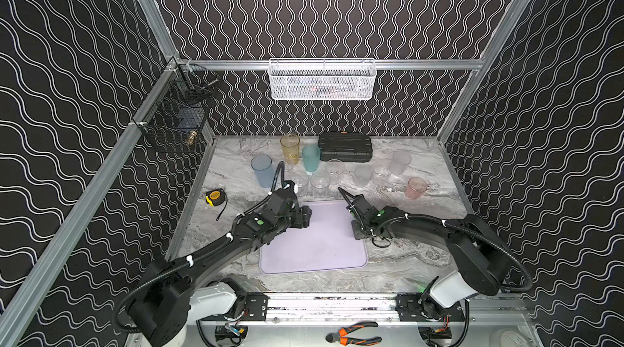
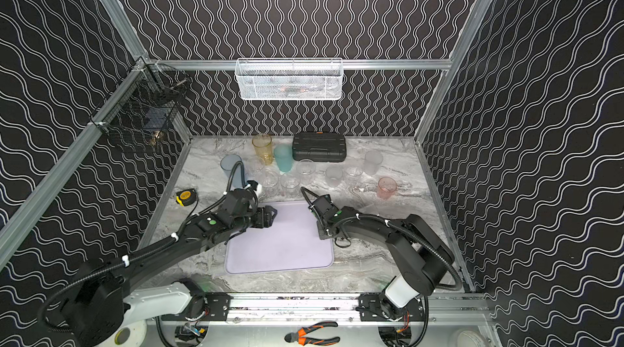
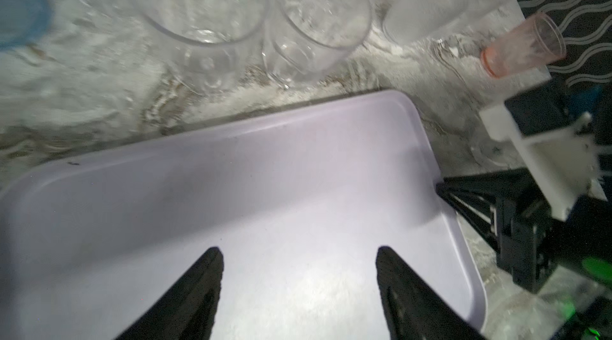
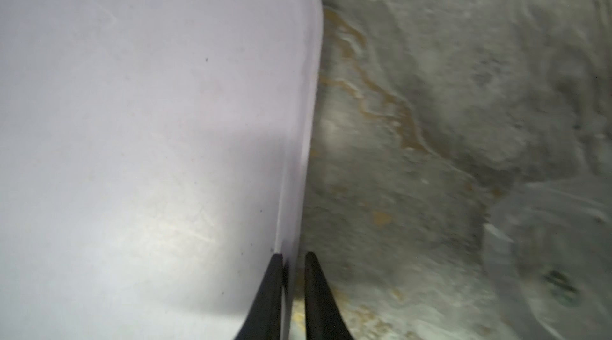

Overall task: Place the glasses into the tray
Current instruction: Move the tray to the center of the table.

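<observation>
Plainly, the right gripper [image 4: 293, 255] was clenched on the right rim of the tray [image 1: 314, 250], while the left gripper [image 3: 298, 250] hung over its bare floor, jaws spread and empty. Most of the glasses [image 1: 319, 182] stood on the table [image 1: 405, 261] beyond the tray's far edge, none inside it. A tug on that thin rim could shove the tray into the nearest clear ones and topple them, or the rim might slip free.
</observation>
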Robot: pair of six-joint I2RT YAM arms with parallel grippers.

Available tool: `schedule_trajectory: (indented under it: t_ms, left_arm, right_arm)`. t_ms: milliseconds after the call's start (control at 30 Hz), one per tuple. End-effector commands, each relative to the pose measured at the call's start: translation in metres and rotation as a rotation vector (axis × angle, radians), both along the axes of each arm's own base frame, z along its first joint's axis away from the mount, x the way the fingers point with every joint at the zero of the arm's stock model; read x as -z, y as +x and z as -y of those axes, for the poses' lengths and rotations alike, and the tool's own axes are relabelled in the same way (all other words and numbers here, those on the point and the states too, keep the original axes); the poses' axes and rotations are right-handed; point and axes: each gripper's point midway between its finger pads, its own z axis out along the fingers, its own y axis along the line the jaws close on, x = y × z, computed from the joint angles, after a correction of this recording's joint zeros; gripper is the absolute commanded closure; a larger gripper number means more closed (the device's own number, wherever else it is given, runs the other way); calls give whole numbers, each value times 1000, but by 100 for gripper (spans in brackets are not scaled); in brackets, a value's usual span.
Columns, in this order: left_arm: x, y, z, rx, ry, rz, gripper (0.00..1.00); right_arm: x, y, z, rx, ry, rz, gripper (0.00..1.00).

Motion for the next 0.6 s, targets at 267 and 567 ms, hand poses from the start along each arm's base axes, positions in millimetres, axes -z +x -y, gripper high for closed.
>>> schedule_trajectory:
  t_ms: [267, 567]
  left_arm:
    - [40, -42, -59, -186, 204, -212, 73]
    - [38, -48, -148, -603, 247, -224, 77]
  right_arm:
    - [1, -2, 8, -8, -7, -25, 84]
    - [0, 1, 15, 6, -15, -26, 83]
